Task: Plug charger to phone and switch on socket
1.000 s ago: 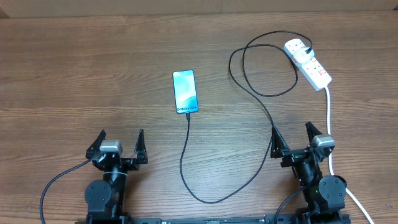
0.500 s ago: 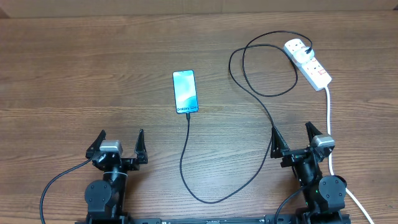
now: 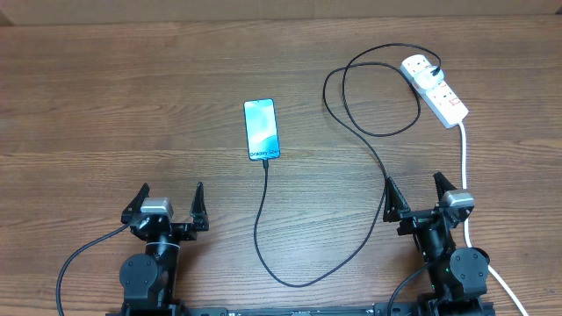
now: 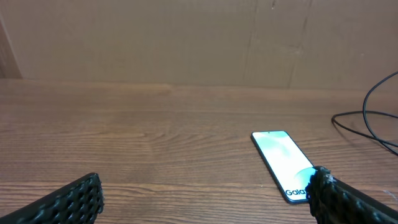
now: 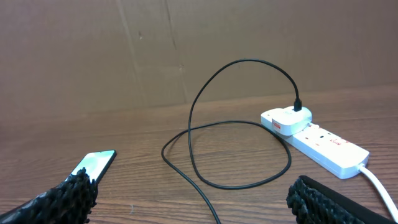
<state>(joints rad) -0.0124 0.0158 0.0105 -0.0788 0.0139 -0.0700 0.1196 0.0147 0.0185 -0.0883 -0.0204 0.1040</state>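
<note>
From where I stand, the left gripper (image 3: 171, 189) and right gripper (image 3: 412, 181) hang empty with jaws spread wide, nearer the front edge than the phone (image 3: 262, 129) and off to either side of it. The phone lies screen-up, and the charger (image 3: 264, 183) tip meets its near end, though I can't tell if it's seated. The cable loops rightward to the socket (image 3: 436, 88), far right of the phone. I'd check that connection first, then have the right arm press squarely to switch it on, clear of the cable loop.
</note>
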